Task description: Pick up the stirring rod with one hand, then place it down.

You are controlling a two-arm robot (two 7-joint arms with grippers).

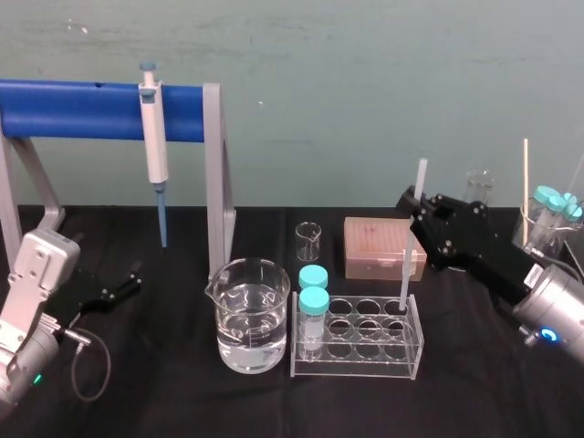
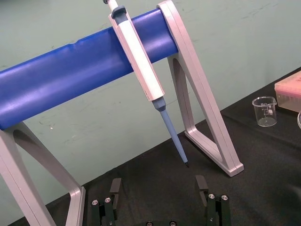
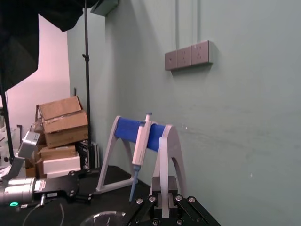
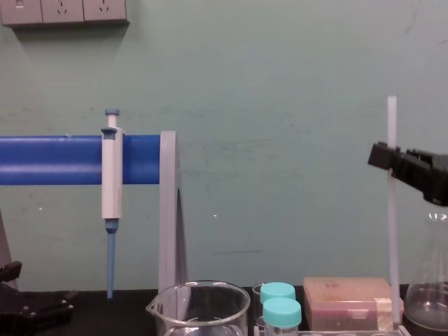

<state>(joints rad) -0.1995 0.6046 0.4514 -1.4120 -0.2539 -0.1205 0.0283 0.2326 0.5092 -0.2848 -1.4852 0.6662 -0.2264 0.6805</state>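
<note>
Translucent stirring rod, pinched upright by right gripper, dips into rack.

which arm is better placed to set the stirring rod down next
Right. The right gripper grips the stirring rod upright, its lower end at the tube rack. The left gripper sits open far off by the pipette stand.

One white-and-blue pipette, one translucent white stirring rod, one clear plastic rack, two teal-capped tubes standing in it, one pink box.
</note>
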